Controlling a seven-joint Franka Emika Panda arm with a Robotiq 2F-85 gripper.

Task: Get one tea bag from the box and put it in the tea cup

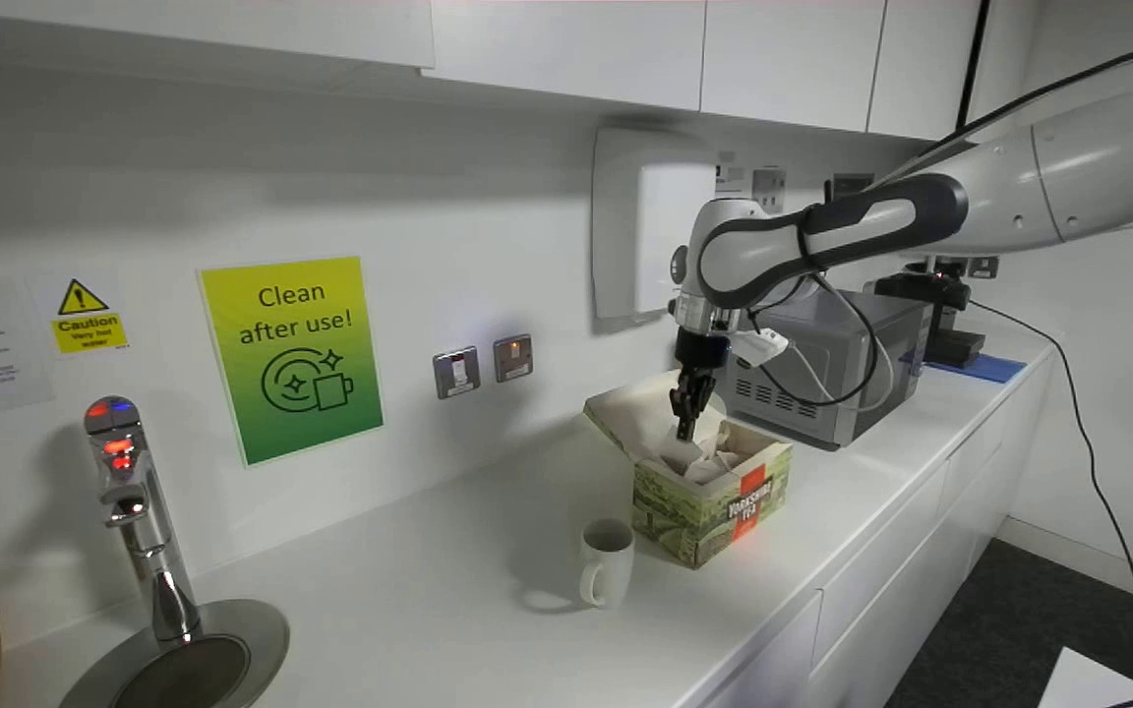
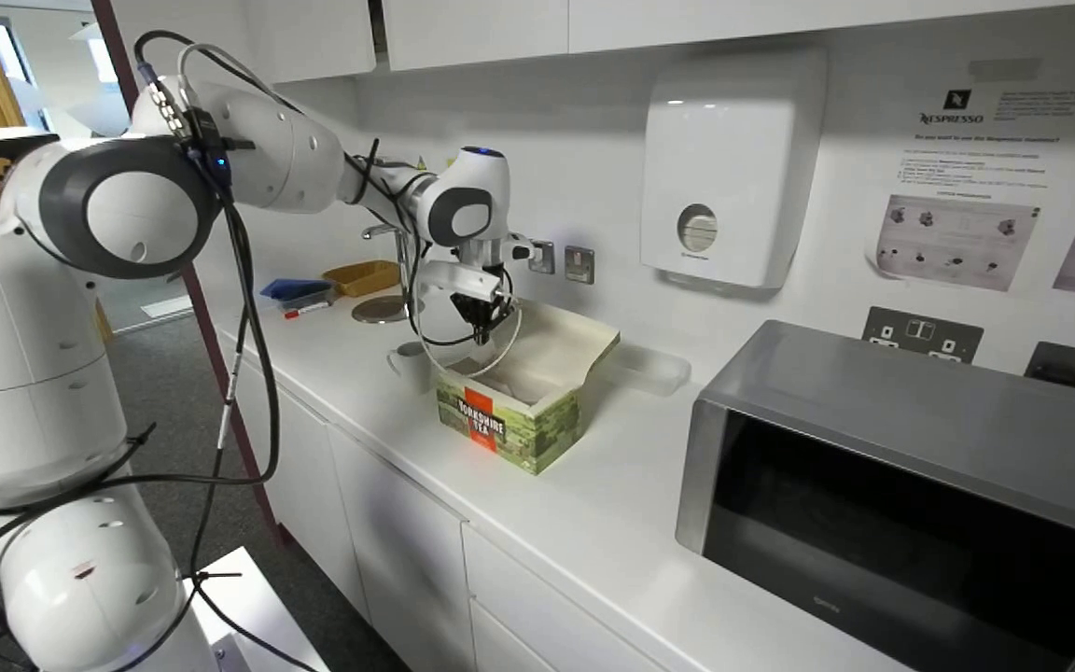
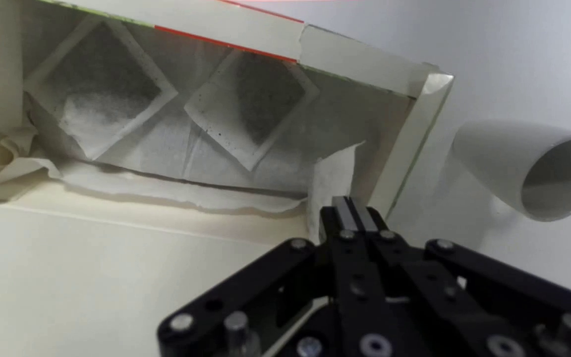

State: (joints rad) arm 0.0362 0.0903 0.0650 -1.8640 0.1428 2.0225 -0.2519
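Observation:
The box is a green and red tea carton standing open on the counter, also in an exterior view. In the wrist view, the box holds flat tea bags on pale paper. My gripper is shut at the box's cup-side end. A thin pale tea bag shows at its fingertips and appears pinched by a corner. In an exterior view, this bag hangs under the gripper. The white tea cup stands upright beside the box, also in the wrist view.
The box's lid stands raised on the wall side. A grey microwave stands beyond the box. A transparent plastic container lies near the wall. A tap and round sink are at the far end.

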